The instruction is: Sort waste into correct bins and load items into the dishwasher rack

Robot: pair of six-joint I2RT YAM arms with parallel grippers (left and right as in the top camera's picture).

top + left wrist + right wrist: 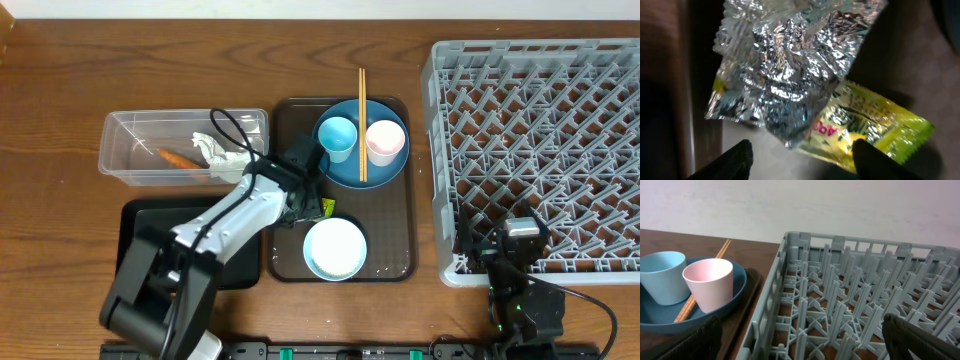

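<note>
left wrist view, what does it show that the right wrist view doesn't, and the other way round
Only the left wrist view: the crumpled foil wrapper, silver with a yellow-green label, just ahead of the open left gripper. Only the right wrist view: the dishwasher rack, and the light blue cup, pink cup and chopsticks on the blue plate, beyond the open right gripper. Shared: the brown tray and the blue plate's edge; each shows its own dark fingertips, apart and holding nothing.

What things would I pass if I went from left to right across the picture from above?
Clear tub → light blue cup → chopsticks → pink cup → grey rack.
</note>
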